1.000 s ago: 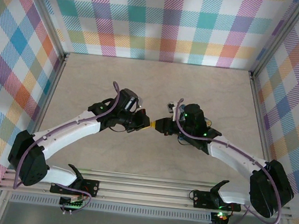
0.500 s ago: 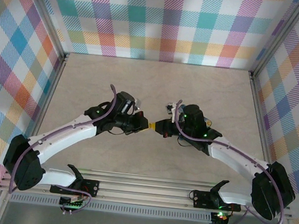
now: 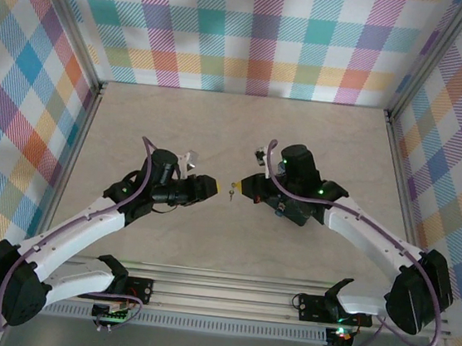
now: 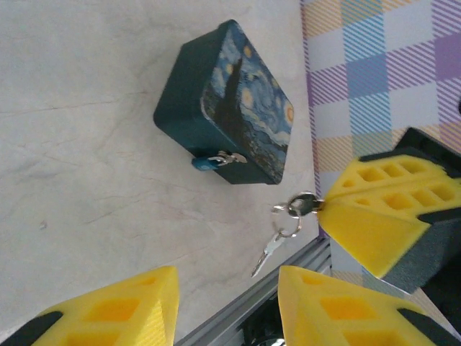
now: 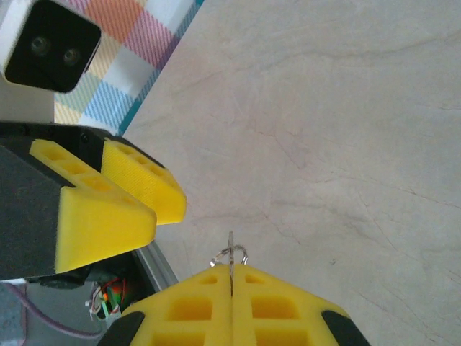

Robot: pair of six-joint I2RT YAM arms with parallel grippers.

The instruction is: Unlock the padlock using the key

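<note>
On the left side of the counter, the left arm is reaching inward. The left jaws are standing spread and gripping nothing, with bare counter showing through the gap in the left wrist view. Just to their right, in the open space between the two arms, the key is hanging clear of the counter. The right jaws are pressing together on it, and its thin metal edge is showing in the seam between them in the right wrist view. Its rounded head is projecting from the tips toward the left jaws, so its long axis is judged to be running along the line between the arms; the blade is hidden. A second key is dangling from that head, tip toward the counter. Further right, the right arm is carrying the grip. The padlock, small and blue, is hanging at the clasp of a dark painted tin lying on the counter beyond the key, well apart from both sets of jaws. The tin's clasp side is facing the left wrist camera. The padlock's keyhole and long axis are too small to make out. The right arm is judged the nearer to it.
</note>
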